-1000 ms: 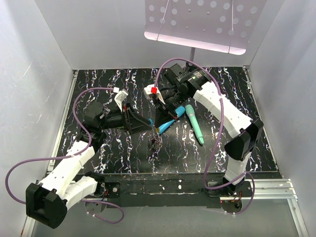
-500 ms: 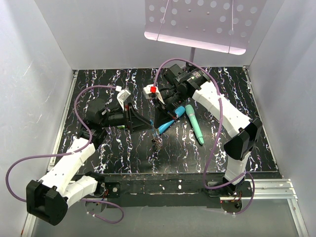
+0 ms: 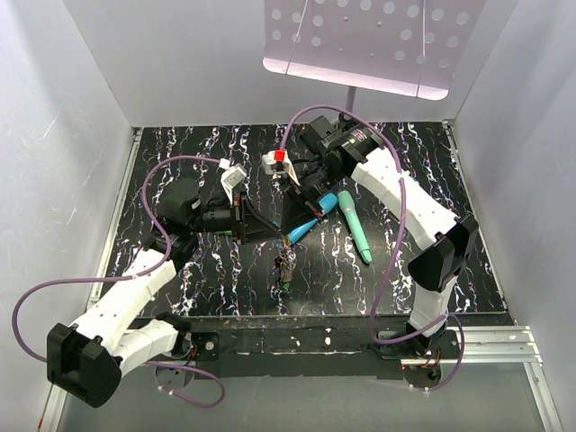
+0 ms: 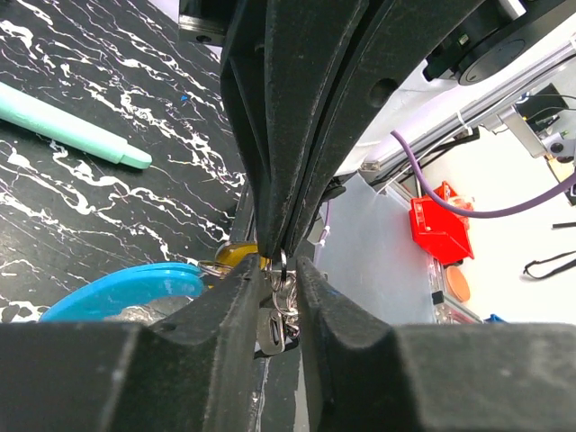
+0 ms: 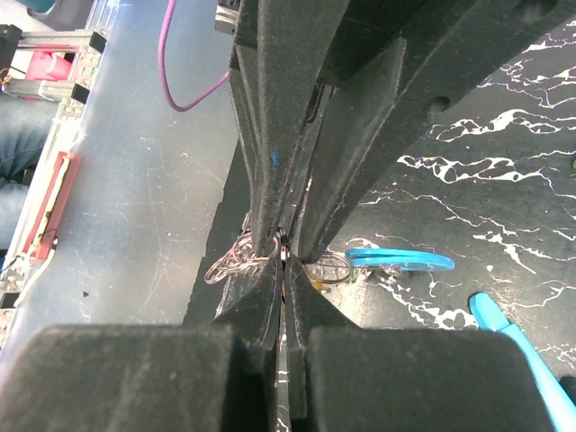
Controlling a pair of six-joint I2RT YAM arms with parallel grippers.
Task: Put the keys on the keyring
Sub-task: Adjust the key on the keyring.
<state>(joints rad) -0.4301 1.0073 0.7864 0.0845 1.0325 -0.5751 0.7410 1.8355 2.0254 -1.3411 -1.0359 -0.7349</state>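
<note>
**Top external view: two grippers met tip to tip over a hanging bunch of keys**

A black, white-veined table (image 3: 193,270) sat inside white walls, with a perforated white panel (image 3: 360,40) on a post at the far side. One teal stick (image 3: 356,229) lay to the right of the arms. The right wrist view showed one blue stick (image 5: 515,349) close by.

The left gripper (image 3: 279,237) and right gripper (image 3: 290,232) crossed at mid-table, and each hid much of what the other held. The keys (image 3: 286,264) hung in a small clump just beneath the two tips, above the table.

In the left wrist view, the left gripper's jaws stood only a narrow slit apart, with grey links of the keyring (image 4: 277,310) between them, not yet pinched. A key's blue plastic head (image 4: 126,290) jutted out to the left, and one yellow key head (image 4: 236,256) showed behind it.

In the right wrist view, the right gripper's jaws were all but closed on a thin wire loop at their tips.

Two arms, two sticks and one keyring were visible. The keys overlapped too tightly to count.
</note>
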